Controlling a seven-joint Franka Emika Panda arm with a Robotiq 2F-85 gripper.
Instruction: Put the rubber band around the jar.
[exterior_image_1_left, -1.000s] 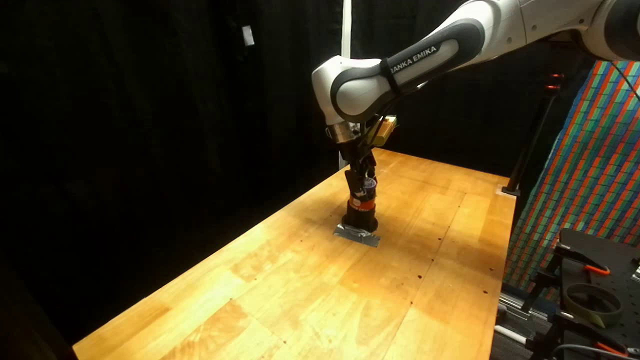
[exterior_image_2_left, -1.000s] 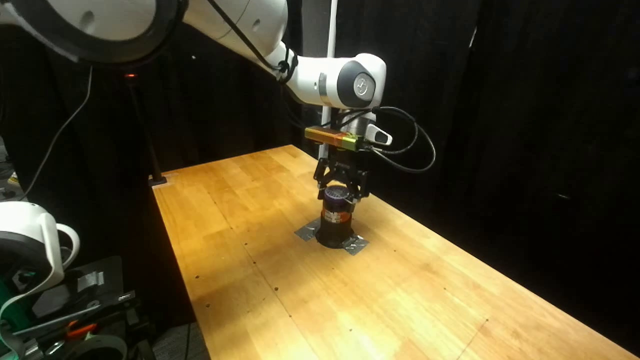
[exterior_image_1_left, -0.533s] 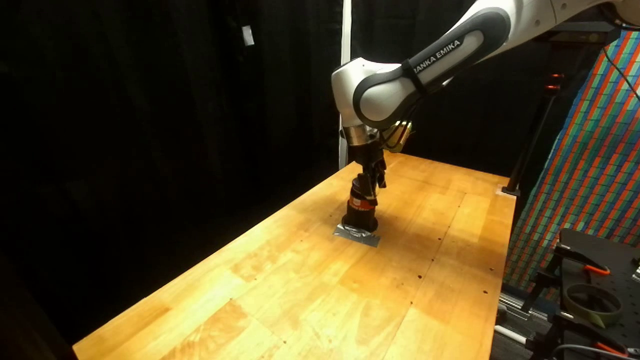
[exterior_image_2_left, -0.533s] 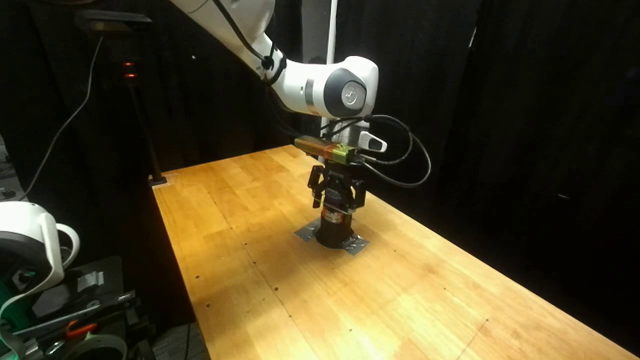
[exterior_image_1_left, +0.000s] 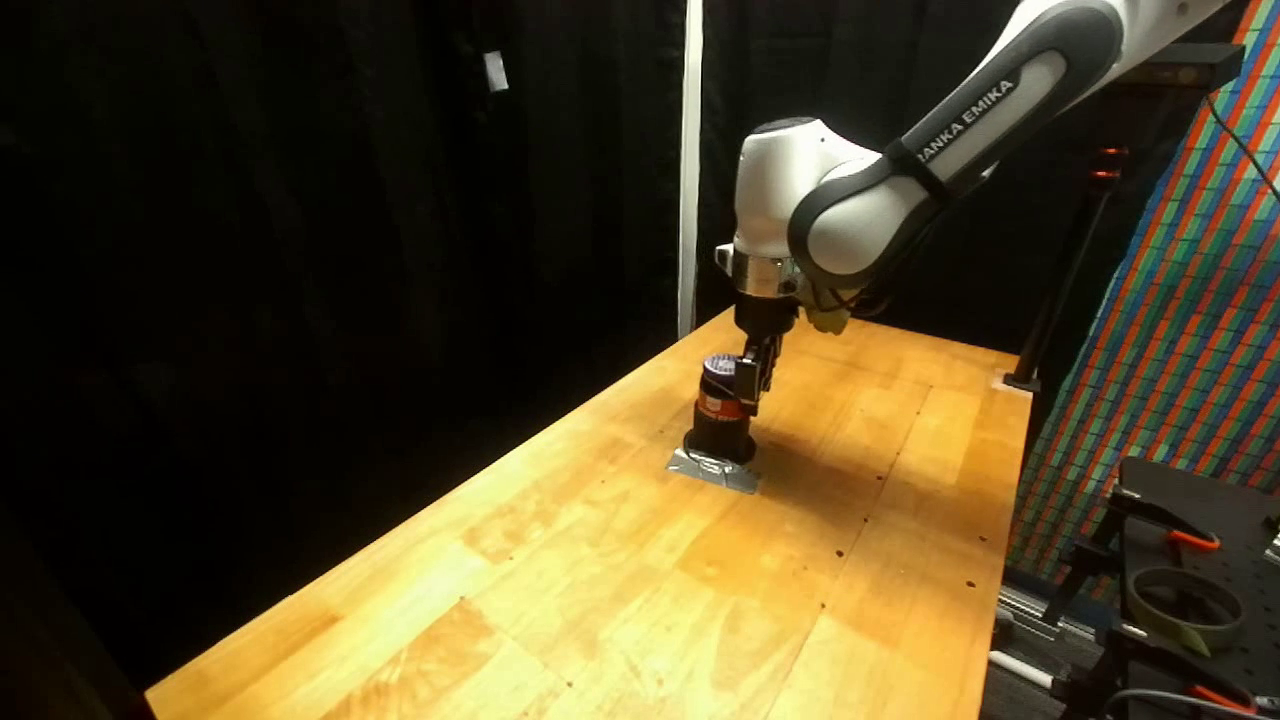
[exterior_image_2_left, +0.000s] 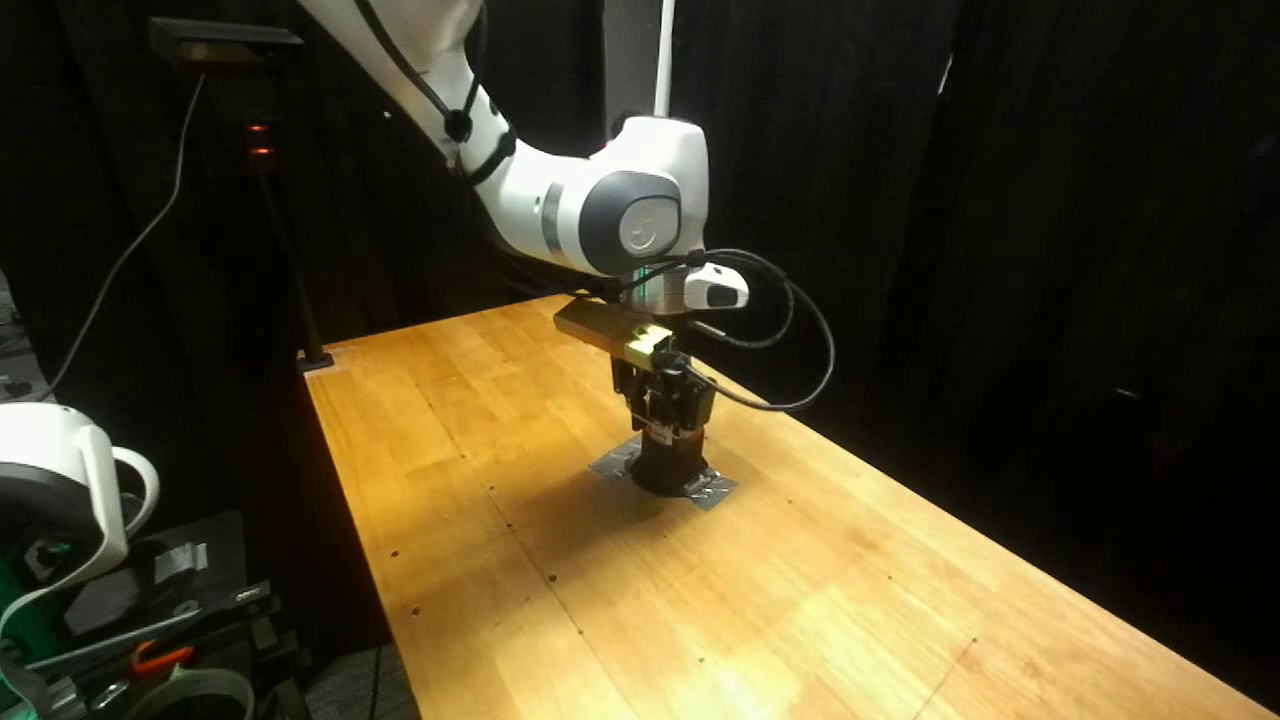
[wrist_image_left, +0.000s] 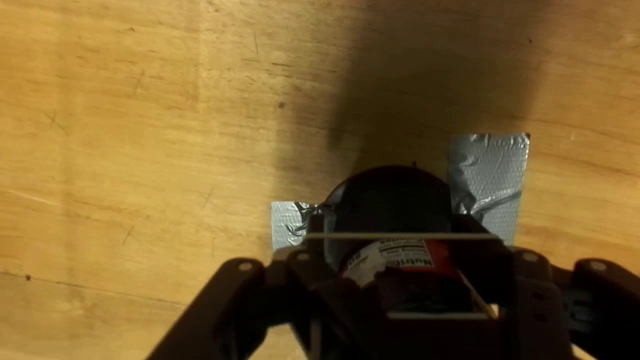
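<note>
Black curtains (exterior_image_1_left: 300, 250) and a wooden table (exterior_image_1_left: 560, 600), with strong light on the wood.

The curtains fill the background in both exterior views, and a pale vertical pole (exterior_image_1_left: 690, 200) stands among them. The light turns the table almost whitish in places; its wood has small dark holes (exterior_image_1_left: 839, 553) and, in the wrist view, thin scratches (wrist_image_left: 56, 123). A slim dark stand (exterior_image_1_left: 1064, 270) with red lights (exterior_image_1_left: 1105, 174) rises at a far corner of the table. In an exterior view, a sheet (exterior_image_1_left: 1200, 300) striped in red, green and blue is seen behind a black shelf (exterior_image_1_left: 1225, 495). A dark grey floor (exterior_image_2_left: 345, 688) shows beside the table.
</note>
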